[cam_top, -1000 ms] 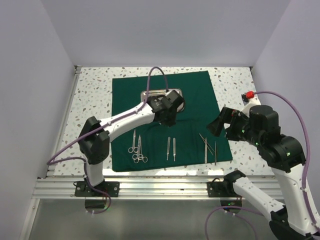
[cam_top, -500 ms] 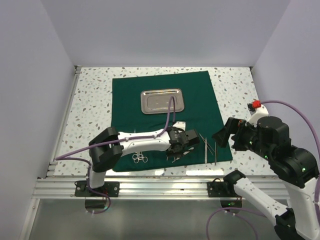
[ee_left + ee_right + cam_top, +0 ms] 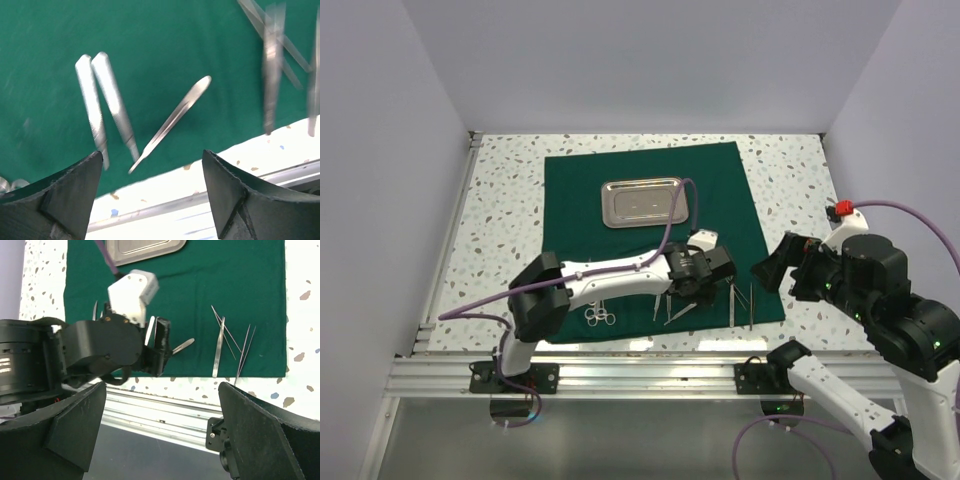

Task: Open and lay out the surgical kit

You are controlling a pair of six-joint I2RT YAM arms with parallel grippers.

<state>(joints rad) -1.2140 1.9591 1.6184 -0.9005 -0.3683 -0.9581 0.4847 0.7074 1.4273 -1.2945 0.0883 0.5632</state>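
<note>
The left pincer (image 3: 152, 157) hangs with its fingers spread and nothing between them, low over the dark green cloth drape (image 3: 720, 190) where it meets the near edge of the speckled bench (image 3: 500, 200). Directly beneath lie three slim flat silver steel handles (image 3: 112, 115), one of them slanted. Thin silver tweezers (image 3: 270, 75) lie rightward, ring-handled silver scissors (image 3: 600, 315) leftward, and the shiny rectangular steel tray (image 3: 642, 202) toward the far edge. The right pincer (image 3: 162, 390) gapes empty beside the drape's right side. The handles look light, stiff and slippery on soft cloth, so it seems best to pinch one across its narrow middle, without catching the fabric.
</note>
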